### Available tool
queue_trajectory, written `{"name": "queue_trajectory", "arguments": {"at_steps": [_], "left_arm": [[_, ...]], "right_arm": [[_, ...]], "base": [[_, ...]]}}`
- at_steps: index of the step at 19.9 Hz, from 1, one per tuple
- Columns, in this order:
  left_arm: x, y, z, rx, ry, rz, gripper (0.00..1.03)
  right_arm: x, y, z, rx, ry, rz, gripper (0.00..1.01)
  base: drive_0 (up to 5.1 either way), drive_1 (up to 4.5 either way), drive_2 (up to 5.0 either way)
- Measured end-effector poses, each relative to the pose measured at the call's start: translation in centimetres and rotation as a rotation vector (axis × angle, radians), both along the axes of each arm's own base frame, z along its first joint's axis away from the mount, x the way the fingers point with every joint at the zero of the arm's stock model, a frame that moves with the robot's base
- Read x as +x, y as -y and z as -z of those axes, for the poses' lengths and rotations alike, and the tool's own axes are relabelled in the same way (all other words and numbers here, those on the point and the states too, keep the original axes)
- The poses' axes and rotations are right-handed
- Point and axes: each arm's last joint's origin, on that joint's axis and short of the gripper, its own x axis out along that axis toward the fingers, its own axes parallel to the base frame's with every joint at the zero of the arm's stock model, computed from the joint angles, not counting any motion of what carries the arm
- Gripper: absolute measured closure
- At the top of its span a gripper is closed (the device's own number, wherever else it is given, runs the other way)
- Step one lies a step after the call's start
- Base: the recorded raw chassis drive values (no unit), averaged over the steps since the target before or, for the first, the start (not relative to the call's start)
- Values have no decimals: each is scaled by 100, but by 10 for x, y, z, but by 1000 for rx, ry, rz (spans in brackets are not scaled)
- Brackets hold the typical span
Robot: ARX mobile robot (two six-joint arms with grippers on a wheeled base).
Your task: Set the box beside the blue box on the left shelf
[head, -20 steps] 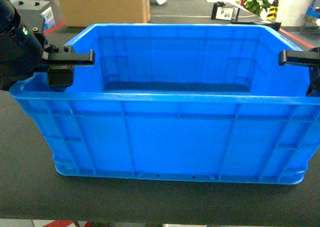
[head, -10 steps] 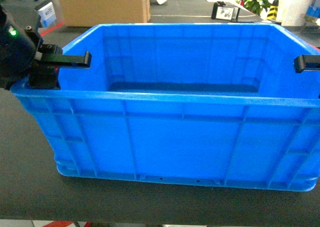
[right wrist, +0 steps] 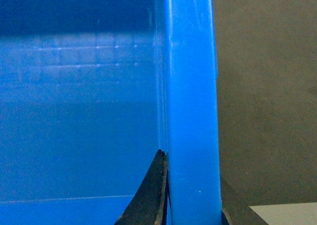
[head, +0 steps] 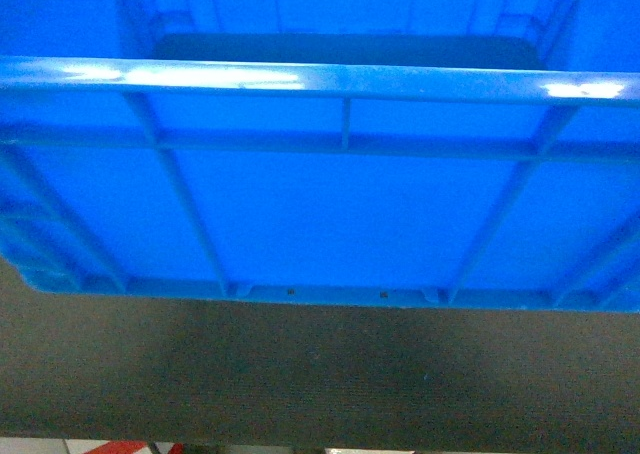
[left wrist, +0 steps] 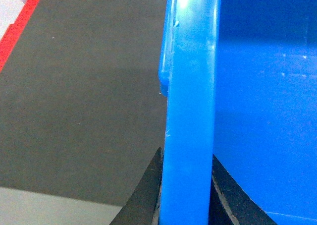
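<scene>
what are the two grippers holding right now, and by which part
Both hold the blue crate by its rim: the left gripper straddles the left side rim, the right gripper the right side rim, fingers on either face.

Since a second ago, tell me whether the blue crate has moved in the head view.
Yes. The crate now fills the frame, its near rim higher and closer; the dark table edge remains at the bottom.

You find no legible text, label, brand, number or sign in any view; the box point(head: 330, 214) walls and rim carry no readable markings.
</scene>
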Motion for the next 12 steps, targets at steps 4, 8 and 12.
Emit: {"name": "queue_trajectory", "arguments": {"at_steps": [4,8,12], "left_arm": [[-40,4,6,32,-9,-11,90],[-60,7,16,38,-22,-15,90],[-64,5,14,23,4,-17,90]], "right_arm": [[-30,1,10,-14,-17,-19,90],[-52,5,20,-20,-28,-16,90],[-59,7,17,-20,12,2,90]], "base": [[0,0,0],[0,0,0],[0,0,0]]}}
